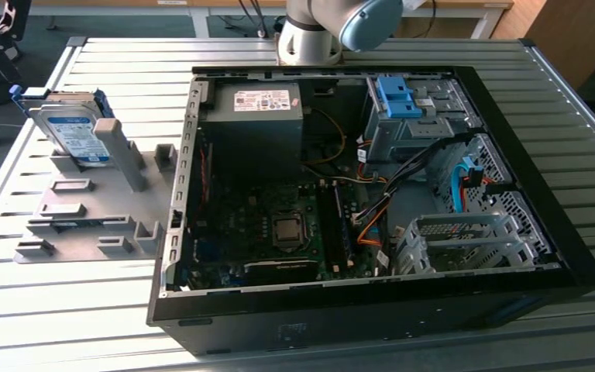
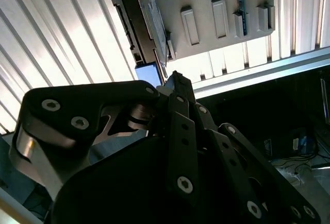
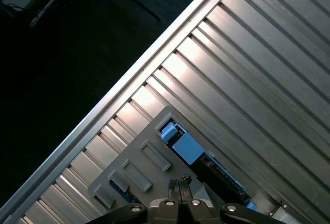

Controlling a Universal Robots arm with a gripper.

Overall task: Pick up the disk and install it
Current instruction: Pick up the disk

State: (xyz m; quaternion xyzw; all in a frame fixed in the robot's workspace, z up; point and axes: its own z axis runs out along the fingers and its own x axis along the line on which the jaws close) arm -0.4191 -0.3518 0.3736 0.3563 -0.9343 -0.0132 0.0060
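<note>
Slatted metal tabletop (image 1: 70, 310) spreads under everything, pale, ribbed and brightly lit. Nearest you in the exterior view lies an open black computer case (image 1: 545, 194) with its side panel off and the motherboard showing. A perforated grey drive cage (image 1: 463, 240) sits at its near corner on the exterior view's right. Deeper inside are a black power-supply box (image 1: 251, 116) and a grey drive bay topped by a blue bracket (image 1: 396, 97).

Just beside the case, on the exterior view's left, a grey fixture plate (image 1: 91, 225) rests on the table. The disk (image 1: 70, 132) stands on edge at the plate's far end. It is silver with a white-and-blue label and blue carrier rails, and it is apart from the case.

Your gripper (image 3: 179, 183) hangs above that plate. In both wrist views its fingertips are drawn together with nothing between them, and the disk lies below, near but not touching.

By my reading you are in the approach to the pickup, and nothing is installed yet. The grasp would call for the fingers to part and straddle the disk's thin upright body squarely.

At the table's far edge rises the arm's grey and blue joint (image 1: 318, 31). Beyond it are wooden furniture, hanging cables and a dark floor.
</note>
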